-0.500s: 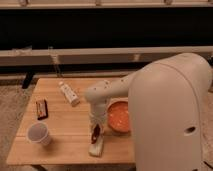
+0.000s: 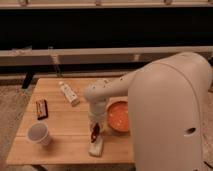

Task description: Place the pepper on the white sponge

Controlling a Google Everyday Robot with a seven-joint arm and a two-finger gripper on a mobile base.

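Clutter sits on the left of the wooden table [image 2: 65,150] from my seat: a white cup [image 2: 39,133] upright near the front edge; behind it a dark snack bar [image 2: 42,109] lying flat; further in, a white bottle [image 2: 68,93] on its side near the middle; none of these matters to me now. Moving right, the arm drops steeply from its pale elbow and the gripper [image 2: 95,125] points down near the front edge; as far as I can make out, it is clamped on the top of the pepper [image 2: 94,132], which hangs from it. The pepper is small, dark red and slim, its long axis close to vertical with a slight lean; its lower tip is directly over the white sponge [image 2: 96,147], touching it or just above, I cannot say which. The sponge is a pale oblong lying flat, its long axis running from front to back, its near end close to the table's edge. So the relation I care about is simple: the target lies straight below the grip, not off to either side; I judge that only the release is left. Just right of the arm stands an orange bowl [image 2: 119,116], near but apart from the sponge; beyond it the robot's big white body fills my view.
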